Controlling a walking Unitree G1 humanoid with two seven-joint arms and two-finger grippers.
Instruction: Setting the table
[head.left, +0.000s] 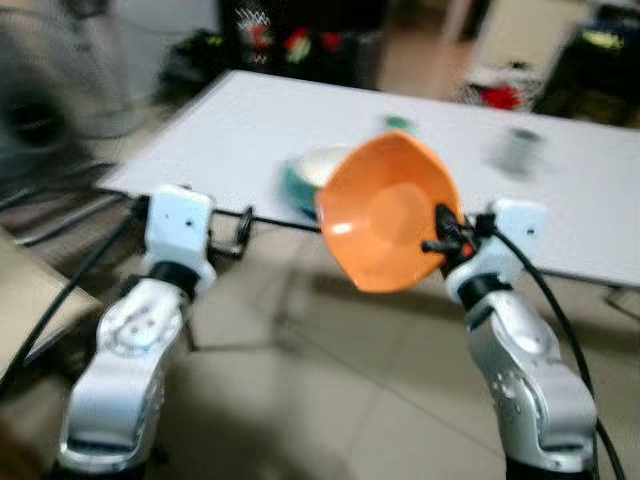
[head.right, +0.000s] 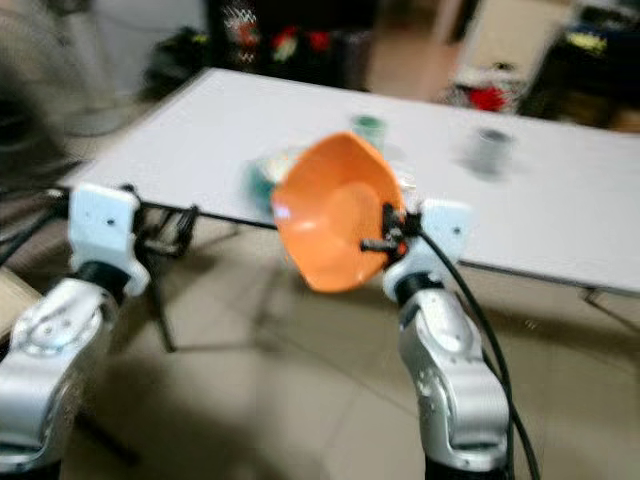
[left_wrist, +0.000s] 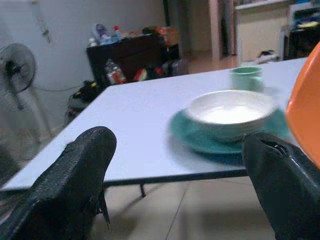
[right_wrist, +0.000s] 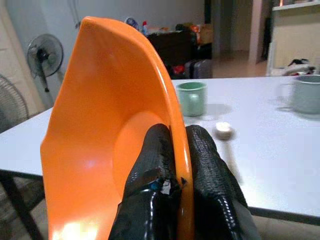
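Two mugs past orange bowl (right_wrist: 115, 140), right pincer (right_wrist: 172, 165) pinching rim, left pincer (left_wrist: 175, 185) spread.

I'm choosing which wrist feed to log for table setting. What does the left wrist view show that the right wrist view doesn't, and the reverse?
Left wrist view: a white bowl sitting on a teal plate near the table's edge, framed by the open left end effector.

Right wrist view: the right end effector shut on the rim of the orange bowl, held on edge short of the table, plus a grey mug and a small pale object.

Both: the white table, a green cup, a standing fan and the dark cluttered cabinet behind.
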